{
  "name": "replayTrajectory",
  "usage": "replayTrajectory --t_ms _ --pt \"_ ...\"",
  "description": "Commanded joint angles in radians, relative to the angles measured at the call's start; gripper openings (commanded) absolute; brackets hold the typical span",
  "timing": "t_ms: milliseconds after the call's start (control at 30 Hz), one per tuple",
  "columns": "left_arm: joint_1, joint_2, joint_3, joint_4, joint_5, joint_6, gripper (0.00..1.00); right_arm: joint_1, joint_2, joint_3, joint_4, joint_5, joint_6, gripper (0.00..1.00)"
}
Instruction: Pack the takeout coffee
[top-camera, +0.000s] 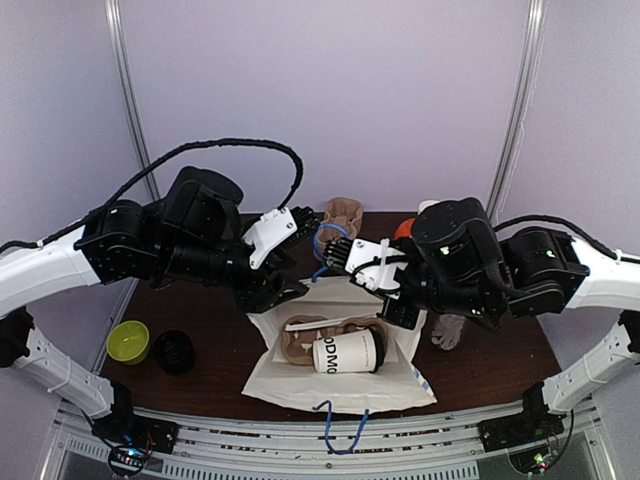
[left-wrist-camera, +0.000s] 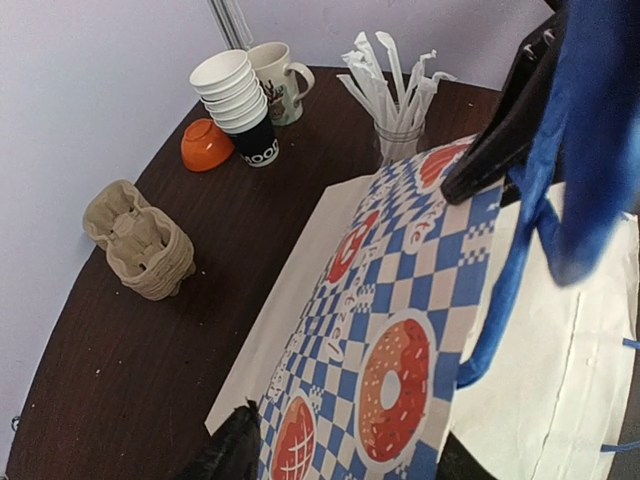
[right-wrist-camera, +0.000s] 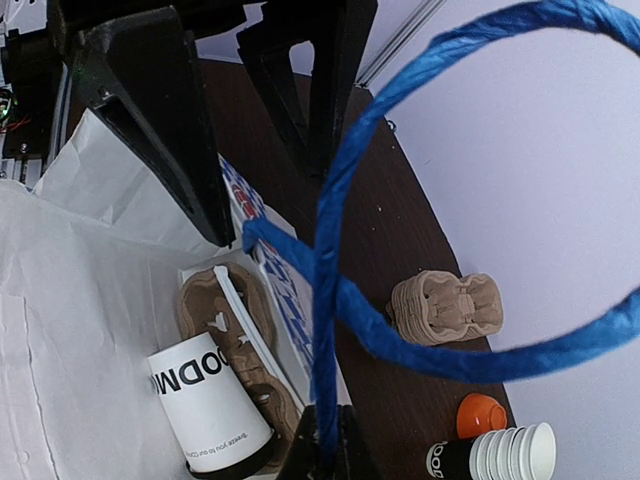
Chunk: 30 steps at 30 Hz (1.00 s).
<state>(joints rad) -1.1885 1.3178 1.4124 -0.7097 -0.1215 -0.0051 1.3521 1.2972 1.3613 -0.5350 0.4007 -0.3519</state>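
The white takeout cup (top-camera: 347, 352) with a dark lid lies on its side on the brown pulp tray (top-camera: 298, 345), inside the open paper bag (top-camera: 300, 385) that stands upright on the table. A wrapped straw (top-camera: 325, 323) rests on the tray. In the right wrist view the cup (right-wrist-camera: 205, 405), tray (right-wrist-camera: 225, 315) and straw (right-wrist-camera: 245, 325) show inside the bag. My right gripper (top-camera: 335, 255) (right-wrist-camera: 330, 440) is shut on the bag's blue rope handle (right-wrist-camera: 335, 250). My left gripper (top-camera: 278, 290) (left-wrist-camera: 340, 450) is open, its fingers straddling the bag's checked side panel (left-wrist-camera: 400, 300) at the mouth.
A stack of pulp trays (top-camera: 340, 215) (left-wrist-camera: 140, 240) stands at the back. Stacked cups (left-wrist-camera: 235, 95), a mug (left-wrist-camera: 275, 70), an orange cup (left-wrist-camera: 205, 145) and a glass of straws (left-wrist-camera: 395, 110) are at the back right. A green cup (top-camera: 128, 341) and black lids (top-camera: 175, 352) sit front left.
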Motion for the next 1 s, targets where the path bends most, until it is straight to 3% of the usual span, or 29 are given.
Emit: replayTrajectory --t_ms 0,167,300,367,533,633,767,967 --pt "-0.005 0.006 0.013 0.024 0.044 0.032 0.48 -0.005 0.012 0.049 -0.009 -0.018 0.007 0.0" --pt "-0.004 0.017 0.015 0.027 0.063 0.041 0.34 -0.005 0.025 0.06 -0.018 -0.026 0.007 0.0" --pt "-0.005 0.023 0.017 0.026 0.067 0.038 0.11 -0.004 0.027 0.058 -0.021 -0.024 0.018 0.0" --pt "-0.005 0.023 0.019 0.026 0.052 0.029 0.0 -0.004 0.025 0.056 -0.023 -0.027 0.026 0.13" --pt "-0.005 0.008 0.017 0.039 0.002 -0.015 0.0 -0.004 0.006 0.039 -0.023 -0.035 0.06 0.53" --pt "-0.005 -0.017 0.012 0.049 -0.05 -0.065 0.0 -0.005 -0.025 0.015 0.001 -0.034 0.092 0.7" --pt "-0.005 -0.054 -0.002 0.056 -0.155 -0.175 0.0 -0.004 -0.094 -0.029 0.068 -0.034 0.153 0.82" --pt "-0.012 -0.103 -0.069 0.1 -0.201 -0.358 0.0 -0.005 -0.232 -0.133 0.204 0.014 0.275 0.85"
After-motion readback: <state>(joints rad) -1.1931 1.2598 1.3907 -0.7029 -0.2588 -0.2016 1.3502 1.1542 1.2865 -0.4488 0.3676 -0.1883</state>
